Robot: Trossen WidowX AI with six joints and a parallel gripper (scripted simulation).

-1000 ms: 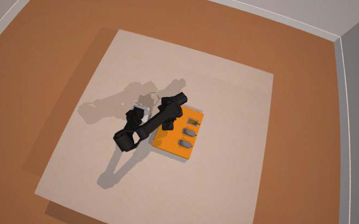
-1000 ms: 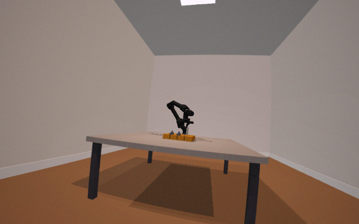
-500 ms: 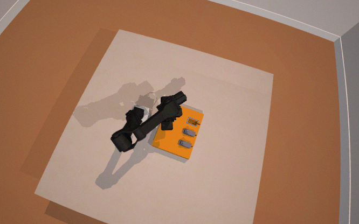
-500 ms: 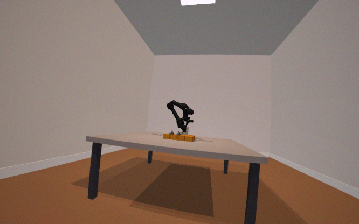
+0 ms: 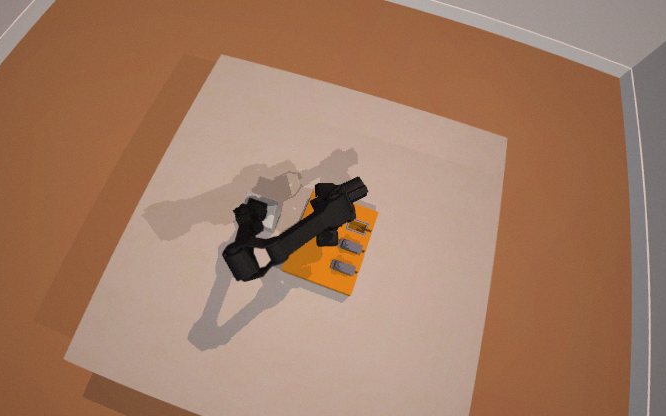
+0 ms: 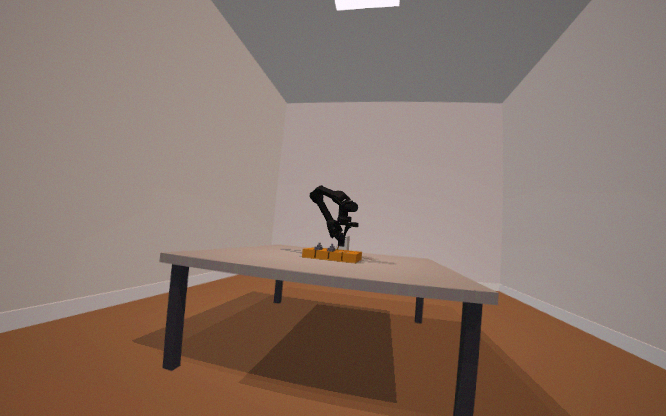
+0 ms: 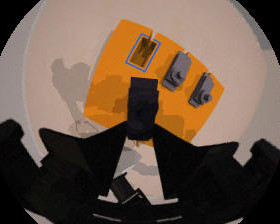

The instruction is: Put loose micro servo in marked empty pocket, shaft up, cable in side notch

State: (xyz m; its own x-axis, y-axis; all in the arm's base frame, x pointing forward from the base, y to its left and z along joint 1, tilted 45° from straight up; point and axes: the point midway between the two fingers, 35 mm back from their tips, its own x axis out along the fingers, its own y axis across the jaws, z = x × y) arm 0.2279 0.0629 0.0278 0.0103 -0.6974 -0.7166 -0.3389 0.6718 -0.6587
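The loose micro servo (image 7: 141,106) is clamped between the fingers of the pincer (image 7: 140,137) and is held above the orange deck (image 5: 309,266), apart from it, just beside the marked empty pocket (image 7: 143,51). The pocket is outlined in blue at one end of a row on the deck, and two grey servos (image 7: 177,71) are seated in the pockets next to it. The deck is carried on the pale surface (image 5: 403,320).

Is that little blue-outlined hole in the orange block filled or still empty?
Empty. The marked pocket shows only its dark inside on the orange deck, while the gripper holds the loose servo above.
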